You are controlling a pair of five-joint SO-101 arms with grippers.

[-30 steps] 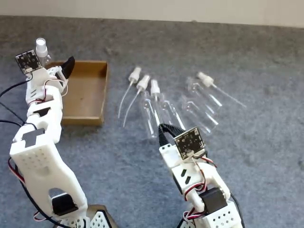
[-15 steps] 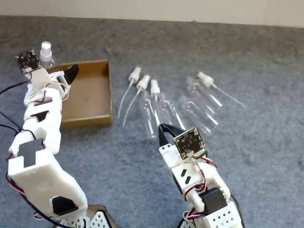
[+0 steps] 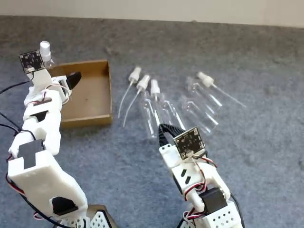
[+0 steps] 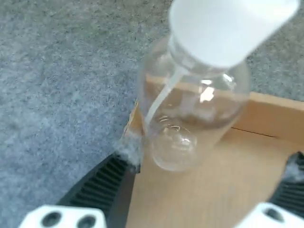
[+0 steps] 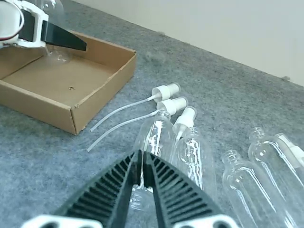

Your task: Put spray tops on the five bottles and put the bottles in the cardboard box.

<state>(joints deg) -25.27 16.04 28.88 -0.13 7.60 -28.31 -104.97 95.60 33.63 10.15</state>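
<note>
A clear bottle with a white spray top (image 3: 45,51) (image 4: 190,95) stands upright in the far left corner of the cardboard box (image 3: 88,118) (image 4: 270,116). My left gripper (image 3: 61,72) (image 4: 206,166) is open around it, one black finger on each side, not touching. Several bare bottles (image 3: 148,114) (image 5: 152,137) lie on the grey carpet right of the box, with three loose spray tops (image 3: 135,73) (image 5: 166,90) and their tubes beside them. Another bottle (image 3: 209,92) lies farther right with a top at its neck. My right gripper (image 5: 141,166) is shut and empty, hovering short of the bottles.
The box floor (image 5: 61,78) is bare apart from the standing bottle. Grey carpet (image 3: 256,142) stretches open to the right and front. A pale wall runs along the far edge.
The box has been pushed and turned slightly to the right. My left gripper's black finger has swung away from the capped bottle, which shifted a little right. The right arm has not moved.
</note>
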